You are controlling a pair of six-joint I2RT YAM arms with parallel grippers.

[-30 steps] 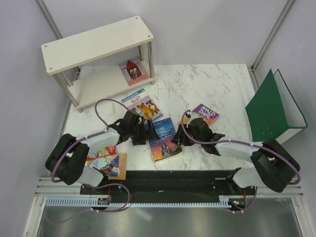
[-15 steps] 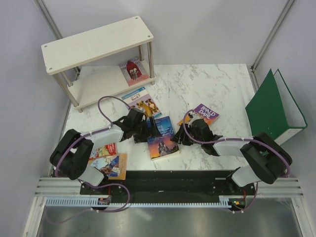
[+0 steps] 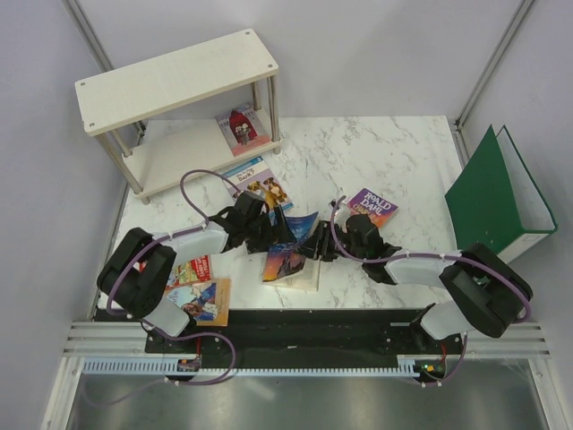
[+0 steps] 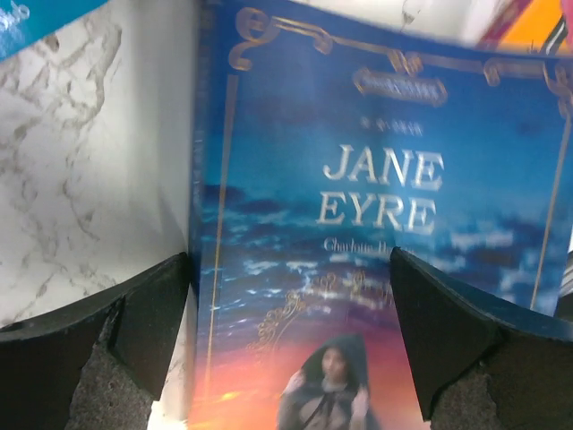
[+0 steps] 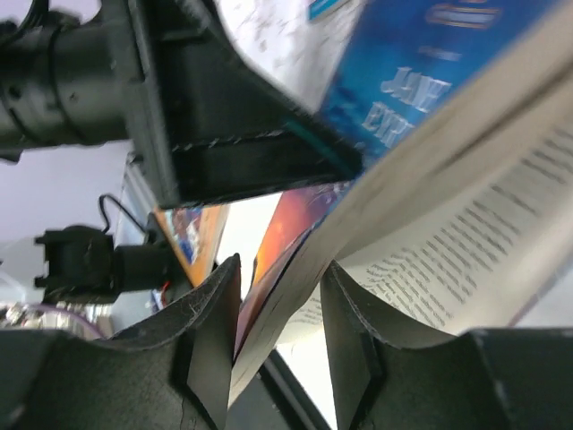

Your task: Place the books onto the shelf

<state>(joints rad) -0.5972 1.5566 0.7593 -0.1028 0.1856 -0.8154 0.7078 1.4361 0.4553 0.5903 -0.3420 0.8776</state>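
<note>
Because Jane Eyre [image 3: 286, 262] is a thick paperback, expect it to be heavy but limp. The glossy cover looks slippery, and the pages fan apart when only some are gripped. On your left, the left gripper [image 4: 286, 349] has its jaws spread wide, one finger beside the spine, the other over the middle of the cover, gripping nothing. Mid-table, the book tilts up off the marble table [image 3: 403, 152] with its leaves splaying. The right gripper [image 5: 279, 331] has narrowed onto one edge and pinches the cover plus a sheaf of pages, not the whole block, so I judge the loose part may sag or crease. You would do better to take it across the spine and full thickness.

The marble looks smooth, so books should slide easily. The shelf [image 3: 175, 76] stands far left with one red book [image 3: 240, 127] on its lower board and plenty of room beside it. The dogs book [image 3: 260, 186] lies in between, and the green binder [image 3: 488, 202] stands well apart at the right.
</note>
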